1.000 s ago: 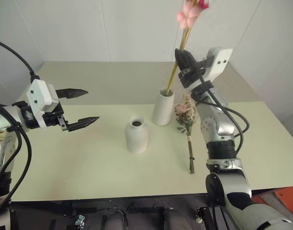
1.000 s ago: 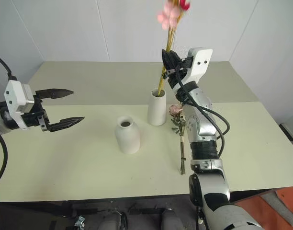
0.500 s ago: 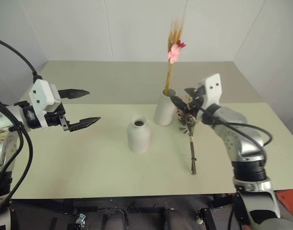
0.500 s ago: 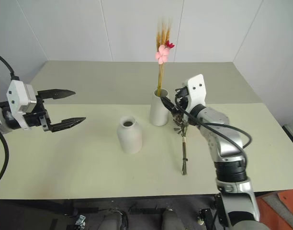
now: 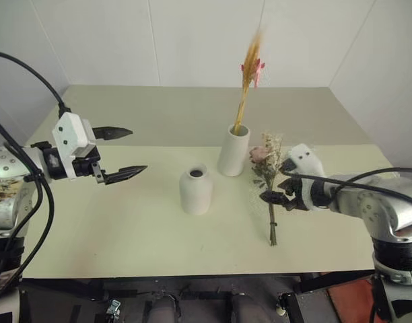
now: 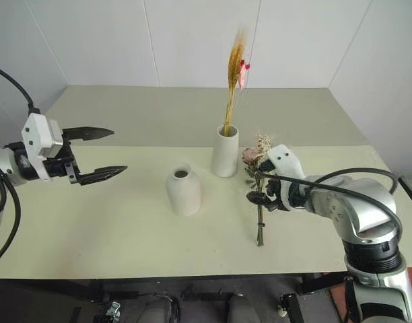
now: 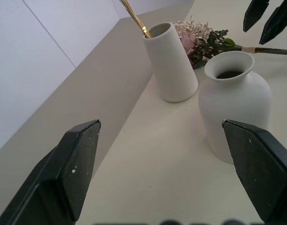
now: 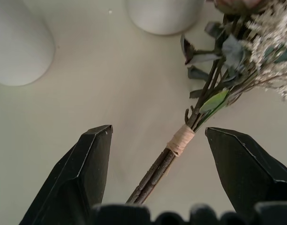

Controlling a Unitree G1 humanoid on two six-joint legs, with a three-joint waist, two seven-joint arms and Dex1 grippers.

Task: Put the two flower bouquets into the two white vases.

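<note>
The slim yellow-gold bouquet (image 5: 249, 67) stands in the tall white cylinder vase (image 5: 233, 151). To its left, the shorter bottle vase (image 5: 195, 192) is empty. The fuller bouquet with a pink rose (image 5: 265, 161) lies flat on the table right of the tall vase, stems toward me. My right gripper (image 5: 276, 186) hovers open over those stems. In the right wrist view the tan binding (image 8: 180, 140) lies between the spread fingers (image 8: 89, 171), untouched. My left gripper (image 5: 136, 151) is open and empty, held above the table left of the bottle vase.
The pale green table (image 5: 125, 222) has a seam running across behind the bottle vase. White walls stand close behind and to the right. The table's front edge lies just beyond the stem ends (image 5: 272, 239).
My right gripper let go of the yellow-gold bouquet, which now stands in the tall vase. It then swung down and toward me, over the rose bouquet's stems. The left gripper stayed put.
</note>
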